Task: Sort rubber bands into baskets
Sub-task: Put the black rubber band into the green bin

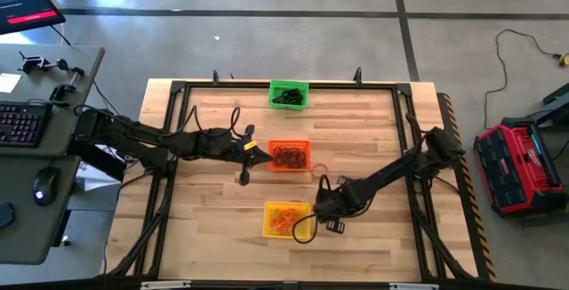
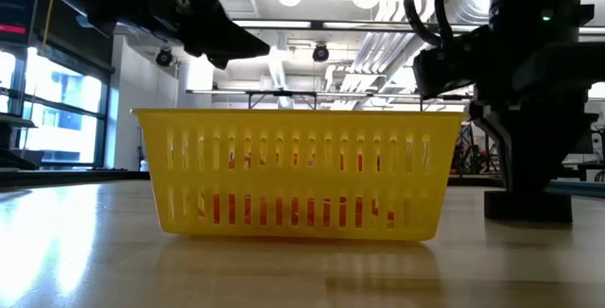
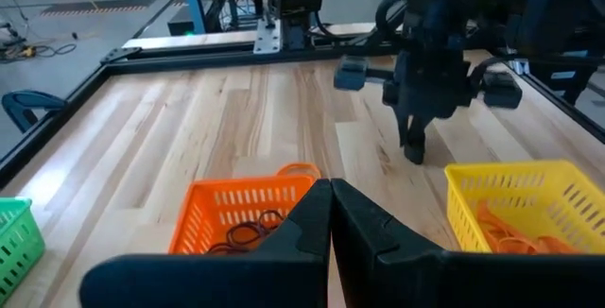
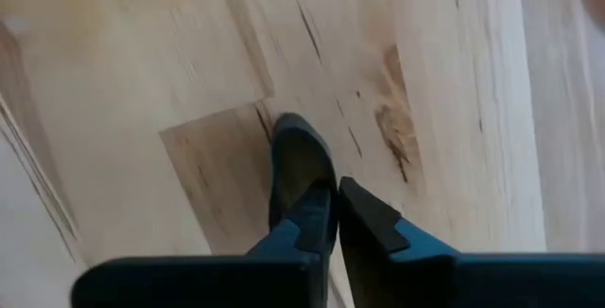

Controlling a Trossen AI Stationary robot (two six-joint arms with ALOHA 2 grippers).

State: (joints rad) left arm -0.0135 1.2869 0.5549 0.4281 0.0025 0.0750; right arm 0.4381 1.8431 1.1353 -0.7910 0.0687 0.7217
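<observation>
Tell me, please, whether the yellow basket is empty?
Not empty: orange rubber bands lie inside the yellow basket.

The table (image 1: 213, 237) is pale wood planks inside a black frame. Three baskets sit on it in a loose line. The orange basket (image 1: 289, 156) is at the middle, the green basket (image 1: 288, 94) beyond it near the far rail, and the yellow basket (image 1: 286, 219) on its near side. An orange band (image 3: 299, 169) lies just beside the orange basket.
</observation>
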